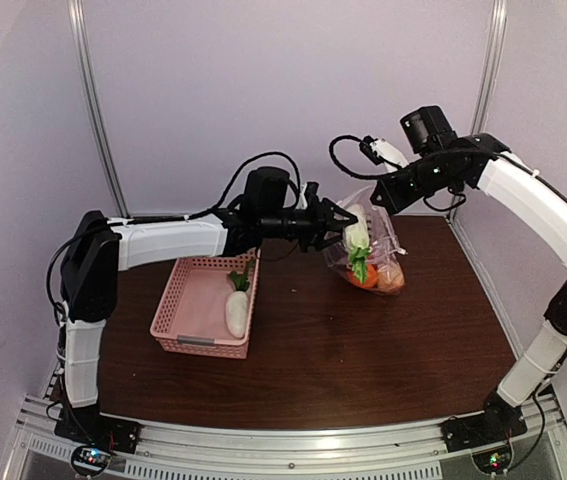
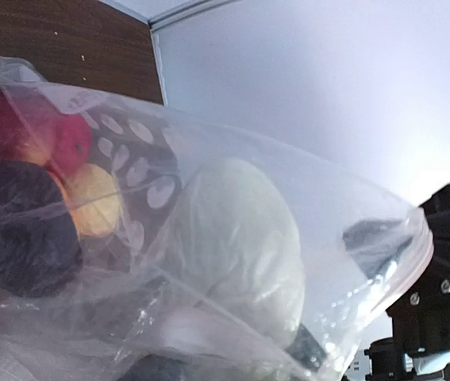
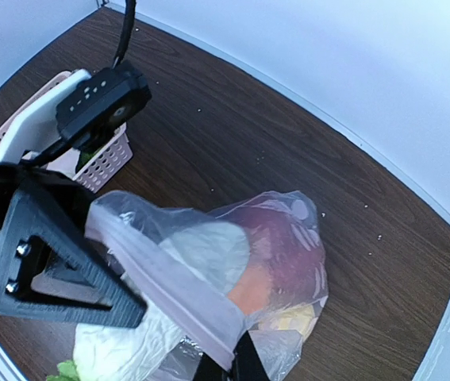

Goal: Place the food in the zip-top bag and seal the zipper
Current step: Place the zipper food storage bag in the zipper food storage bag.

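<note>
The zip-top bag, clear with white dots, hangs with its bottom on the table. My right gripper is shut on its zipper strip and holds the mouth up; its fingertips pinch that strip. Red, dark maroon, yellow and orange pieces lie inside. My left gripper grips a pale cabbage at the bag's mouth, its body partly behind the plastic, its leaves outside. The plastic hides the left fingers in the left wrist view.
A pink lattice basket stands left of centre with a white radish in it. The left arm reaches across above the basket. The back wall is close behind the bag, and the right wall runs along the table's right edge.
</note>
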